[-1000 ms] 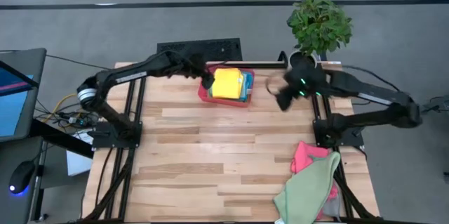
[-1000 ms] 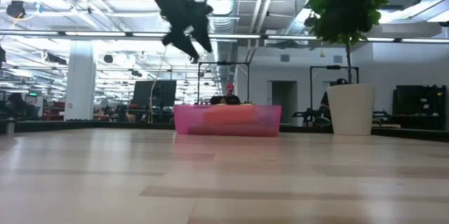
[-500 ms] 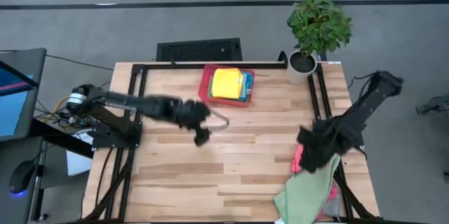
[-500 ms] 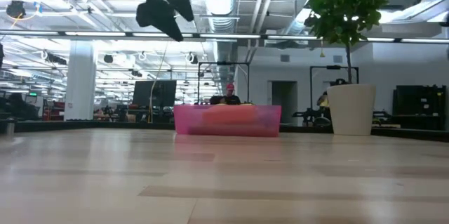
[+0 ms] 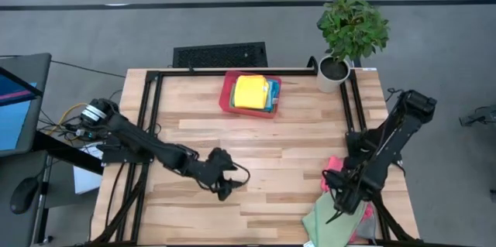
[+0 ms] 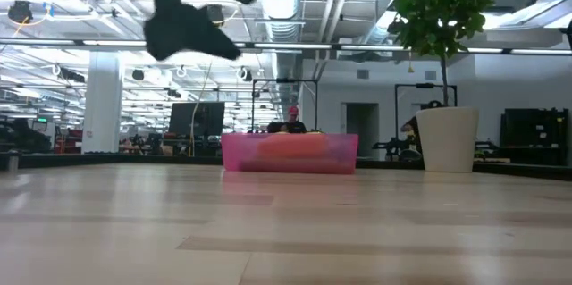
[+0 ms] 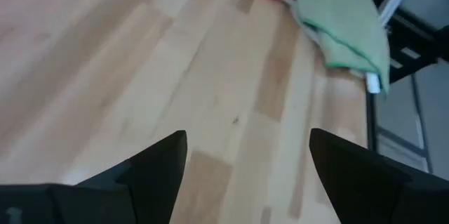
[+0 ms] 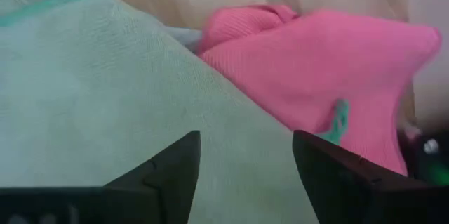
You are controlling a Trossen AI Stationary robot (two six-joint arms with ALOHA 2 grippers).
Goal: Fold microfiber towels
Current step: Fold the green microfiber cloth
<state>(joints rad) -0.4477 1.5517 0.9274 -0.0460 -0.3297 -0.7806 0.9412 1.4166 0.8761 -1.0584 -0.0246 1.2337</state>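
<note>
With fingers spread, the right gripper (image 5: 339, 200) hovers over the green towel (image 5: 335, 217) and pink towel (image 5: 334, 171) heaped at the table's (image 5: 256, 154) five o'clock corner, while the left gripper (image 5: 225, 181), also spread, hangs near the centre.

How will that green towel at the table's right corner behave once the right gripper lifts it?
Probably floppy: the green towel lies crumpled and droops over the table edge. Likely light and easy to pinch, given its soft, napped surface. It overlaps the pink towel, so that may drag along under the open right gripper.
</note>
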